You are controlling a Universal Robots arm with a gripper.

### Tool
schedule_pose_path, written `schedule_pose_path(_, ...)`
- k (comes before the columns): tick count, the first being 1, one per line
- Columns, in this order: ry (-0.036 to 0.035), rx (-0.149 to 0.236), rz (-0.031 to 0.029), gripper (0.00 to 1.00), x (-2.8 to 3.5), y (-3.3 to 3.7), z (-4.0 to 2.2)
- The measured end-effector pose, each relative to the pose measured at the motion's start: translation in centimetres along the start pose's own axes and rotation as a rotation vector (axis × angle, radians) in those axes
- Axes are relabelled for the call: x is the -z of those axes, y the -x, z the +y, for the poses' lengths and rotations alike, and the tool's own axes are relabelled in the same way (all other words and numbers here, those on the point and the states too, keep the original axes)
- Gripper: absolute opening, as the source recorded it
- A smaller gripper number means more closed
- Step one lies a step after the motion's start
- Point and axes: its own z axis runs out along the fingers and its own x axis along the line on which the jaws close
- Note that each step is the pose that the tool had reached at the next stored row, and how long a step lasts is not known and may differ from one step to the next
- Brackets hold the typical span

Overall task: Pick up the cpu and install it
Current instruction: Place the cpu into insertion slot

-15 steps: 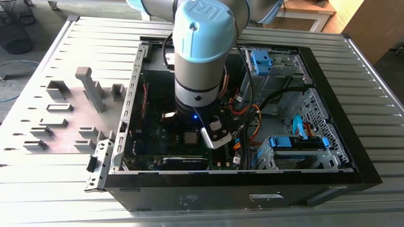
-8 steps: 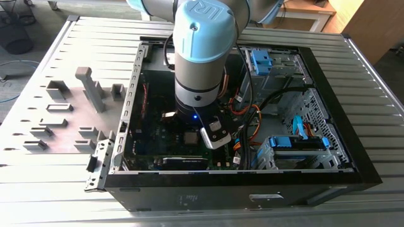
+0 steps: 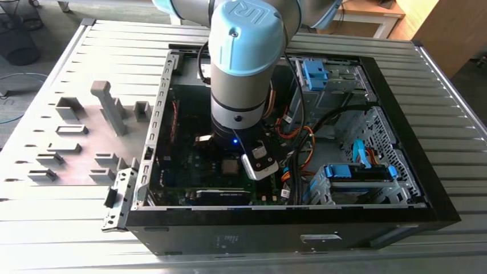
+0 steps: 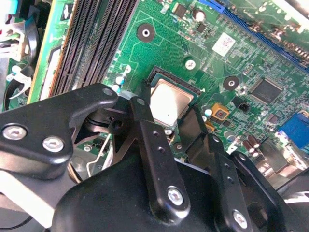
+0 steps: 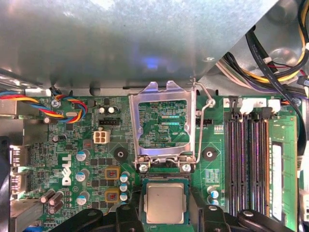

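The arm (image 3: 239, 74) reaches straight down into the open computer case (image 3: 266, 234). The case wall is at the exterior view's left and loose cables (image 3: 304, 137) are close at the exterior view's right, so the room around the arm is narrow.

On the motherboard (image 5: 72, 145), the metal load frame (image 5: 164, 93) stands raised at one edge of the socket (image 5: 143, 203), with its wire lever (image 5: 200, 125) beside it. The memory slots (image 5: 246, 164) run along one side of the socket and a group of capacitors (image 5: 82, 157) stands at the opposite side.

The cpu (image 5: 165, 200) lies inside the socket. It is a thin square chip with a dull silvery-grey top, and a black rim surrounds it. It lies flat with the metal face up. Being square, it has no long axis, and its edges run parallel to the socket and to the memory slots.

The gripper (image 4: 164, 110) has closed on the chip. Its black fingers (image 4: 145, 130) are closed on the chip, one at each side, and they hold it.
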Motion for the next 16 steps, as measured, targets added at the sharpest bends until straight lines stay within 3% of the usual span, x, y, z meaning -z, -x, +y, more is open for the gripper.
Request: schedule_pose_path(16,0.0001,0.0,0.0,0.47,-0.06,0.0,-0.02)
